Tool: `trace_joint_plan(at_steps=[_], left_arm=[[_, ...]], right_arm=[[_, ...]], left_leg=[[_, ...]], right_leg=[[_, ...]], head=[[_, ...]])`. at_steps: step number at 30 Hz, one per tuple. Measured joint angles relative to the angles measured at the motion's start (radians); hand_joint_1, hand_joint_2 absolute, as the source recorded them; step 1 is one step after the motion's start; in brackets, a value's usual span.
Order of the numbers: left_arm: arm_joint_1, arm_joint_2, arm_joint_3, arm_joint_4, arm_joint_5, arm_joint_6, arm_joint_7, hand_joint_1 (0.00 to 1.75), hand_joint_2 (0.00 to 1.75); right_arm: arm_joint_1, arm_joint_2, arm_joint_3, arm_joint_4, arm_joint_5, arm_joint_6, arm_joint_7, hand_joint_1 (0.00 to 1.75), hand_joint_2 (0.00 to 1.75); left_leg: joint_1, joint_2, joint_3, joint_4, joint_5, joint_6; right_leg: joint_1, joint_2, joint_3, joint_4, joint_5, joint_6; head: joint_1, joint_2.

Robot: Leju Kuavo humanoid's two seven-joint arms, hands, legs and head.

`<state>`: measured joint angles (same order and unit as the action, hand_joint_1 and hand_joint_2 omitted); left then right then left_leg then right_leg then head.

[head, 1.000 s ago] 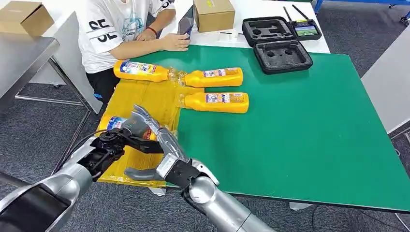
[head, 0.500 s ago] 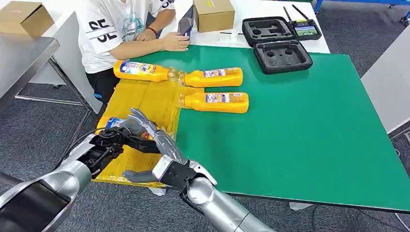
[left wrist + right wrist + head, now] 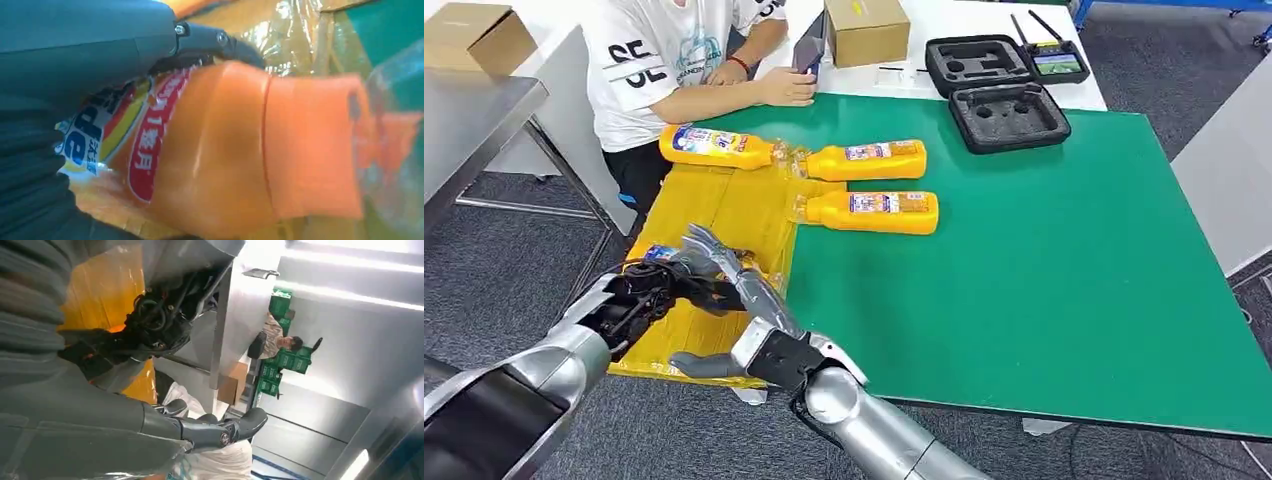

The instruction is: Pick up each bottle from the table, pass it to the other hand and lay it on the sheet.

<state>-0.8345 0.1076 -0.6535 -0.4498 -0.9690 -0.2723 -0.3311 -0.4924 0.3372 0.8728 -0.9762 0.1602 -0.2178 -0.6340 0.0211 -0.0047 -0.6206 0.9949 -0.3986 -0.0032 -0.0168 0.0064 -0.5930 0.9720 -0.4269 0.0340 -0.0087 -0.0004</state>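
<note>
An orange bottle [image 3: 656, 258] lay low over the near left part of the yellow sheet [image 3: 724, 205], gripped in the robot's left hand [image 3: 652, 290], whose dark fingers wrapped its labelled body; the left wrist view showed that bottle [image 3: 240, 150] close against the crinkled sheet, though whether it was touching could not be told. The right hand [image 3: 729, 275] reached across just beside it, fingers spread and holding nothing, thumb pointing toward the near left edge. By the look of it, the handover was done and the step in hand was the laying down on the sheet. The next move would call for the left hand to settle the bottle flat on the near part of the sheet and let go without rolling it, while the right hand drew clear toward the bottles to the right.

Farther off, one bottle [image 3: 716, 146] lay at the sheet's far edge, neck to neck with a second [image 3: 864, 160] on the green table [image 3: 1044, 260]; a third bottle [image 3: 871, 211] lay on the green just right of the sheet. A seated person [image 3: 679, 55] rested a forearm at the far left corner, beside a cardboard box [image 3: 865, 28] and an open black foam case [image 3: 1004, 85].
</note>
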Motion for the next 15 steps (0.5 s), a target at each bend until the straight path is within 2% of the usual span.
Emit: trace_joint_plan(at_steps=[6,15], left_arm=[[-0.010,-0.007,0.047,0.010,0.108,-0.074,-0.047,0.00,0.00],[-0.001,-0.016,0.126,0.011,0.213,-0.055,-0.036,0.00,0.00]], right_arm=[[-0.001,0.002,0.003,0.003,-0.002,-0.006,0.009,0.00,1.75],[0.005,0.002,0.012,0.003,0.002,-0.018,0.015,0.00,1.75]], left_leg=[[0.000,0.000,0.001,0.000,0.000,0.000],[0.000,0.000,0.001,0.000,0.000,0.000]], right_leg=[[0.000,0.000,0.001,0.000,0.000,0.000],[0.000,0.000,0.001,0.000,0.000,0.000]], head=[[0.000,0.000],[0.000,0.000]])
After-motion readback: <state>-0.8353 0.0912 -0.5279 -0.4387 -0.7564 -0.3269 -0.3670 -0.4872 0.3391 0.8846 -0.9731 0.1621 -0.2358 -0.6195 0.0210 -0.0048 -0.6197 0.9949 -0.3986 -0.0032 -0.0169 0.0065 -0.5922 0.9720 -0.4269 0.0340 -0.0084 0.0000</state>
